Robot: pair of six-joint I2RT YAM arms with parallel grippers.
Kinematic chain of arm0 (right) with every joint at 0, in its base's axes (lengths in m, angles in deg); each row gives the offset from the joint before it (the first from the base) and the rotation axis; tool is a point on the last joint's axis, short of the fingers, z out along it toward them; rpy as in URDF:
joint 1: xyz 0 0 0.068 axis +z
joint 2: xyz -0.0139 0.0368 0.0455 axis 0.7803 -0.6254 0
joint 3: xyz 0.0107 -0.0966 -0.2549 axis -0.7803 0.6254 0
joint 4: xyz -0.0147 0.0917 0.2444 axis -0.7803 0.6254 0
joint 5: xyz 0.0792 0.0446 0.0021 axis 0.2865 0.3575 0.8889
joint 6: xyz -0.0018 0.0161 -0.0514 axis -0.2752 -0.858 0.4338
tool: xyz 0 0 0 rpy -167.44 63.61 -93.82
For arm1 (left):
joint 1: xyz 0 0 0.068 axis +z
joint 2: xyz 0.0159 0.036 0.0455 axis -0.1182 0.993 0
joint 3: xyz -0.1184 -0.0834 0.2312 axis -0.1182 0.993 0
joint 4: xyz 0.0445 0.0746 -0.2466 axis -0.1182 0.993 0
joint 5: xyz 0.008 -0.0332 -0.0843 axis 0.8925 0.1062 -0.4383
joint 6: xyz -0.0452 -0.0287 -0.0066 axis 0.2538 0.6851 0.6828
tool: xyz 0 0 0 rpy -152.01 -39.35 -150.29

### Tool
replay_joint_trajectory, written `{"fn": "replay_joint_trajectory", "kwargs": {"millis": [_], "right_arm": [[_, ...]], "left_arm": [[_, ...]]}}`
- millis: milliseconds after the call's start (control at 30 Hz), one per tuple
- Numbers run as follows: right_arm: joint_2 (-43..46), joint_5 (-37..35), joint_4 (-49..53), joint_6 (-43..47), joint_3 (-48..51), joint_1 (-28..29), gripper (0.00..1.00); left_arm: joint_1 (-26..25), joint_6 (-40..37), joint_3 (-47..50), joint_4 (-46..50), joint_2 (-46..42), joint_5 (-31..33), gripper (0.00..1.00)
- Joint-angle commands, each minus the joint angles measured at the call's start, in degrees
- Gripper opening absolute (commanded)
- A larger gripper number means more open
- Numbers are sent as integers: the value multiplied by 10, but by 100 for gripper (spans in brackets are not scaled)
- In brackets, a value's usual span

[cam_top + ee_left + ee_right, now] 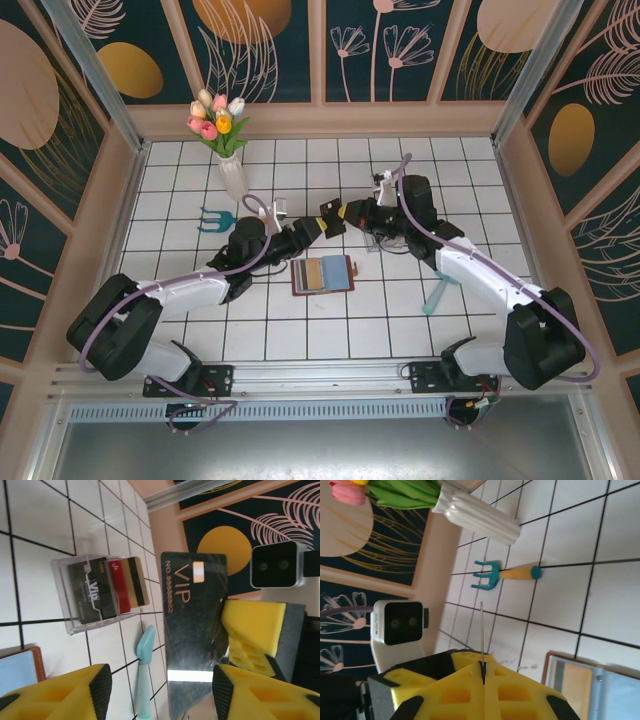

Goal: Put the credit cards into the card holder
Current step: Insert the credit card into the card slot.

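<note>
Credit cards [107, 591] sit three deep in the clear rack [75, 622], black, red and a tan one, and a fourth, the black VIP card [194, 630], is up in the air between the two arms. Now the right gripper [482, 667] has it: fingers pressed together on the card, which shows edge-on as a thin line rising from between the yellow pads [460, 680]. Opposite, the left gripper [161, 687] faces it with jaws spread wide. The card's lower end sits in that gap, closer to one finger than the other, touching neither as far as I can see.

This looks to me like a mid-air handover, just beyond the card holder [323, 274], which lies open and flat on the tiles [180, 300] on the near side of the grippers. Next move, I'd say: the left closes on the free end, square to the card's face, before the right lets go. Then the card has to be tipped and slid edge-first into a pocket, and a thin stiff card could twist in the pads if it is caught off-centre.

Hard to call: the top view shows the card between the two grippers, but the rack is mostly covered there. The blue and tan panels inside the holder could be cards already seated or just lining, I cannot tell
</note>
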Motion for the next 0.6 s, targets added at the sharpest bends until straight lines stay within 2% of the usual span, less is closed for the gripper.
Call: {"fn": "replay_joint_trajectory", "kwargs": {"millis": [0,100,433,500,567], "right_arm": [[2,54,-70,-38,19,-5,0],[0,58,-73,-39,25,-6,0],[-6,52,-74,-39,46,-11,1],[-5,45,-56,-28,50,-11,11],[-1,-1,-3,-4,54,-12,21]], "left_arm": [[2,14,-4,-53,7,-12,55],[2,15,-7,-63,8,-15,46],[2,4,10,-39,-16,3,3],[2,-7,12,-21,-21,5,0],[2,-29,17,19,-30,13,0]]}}
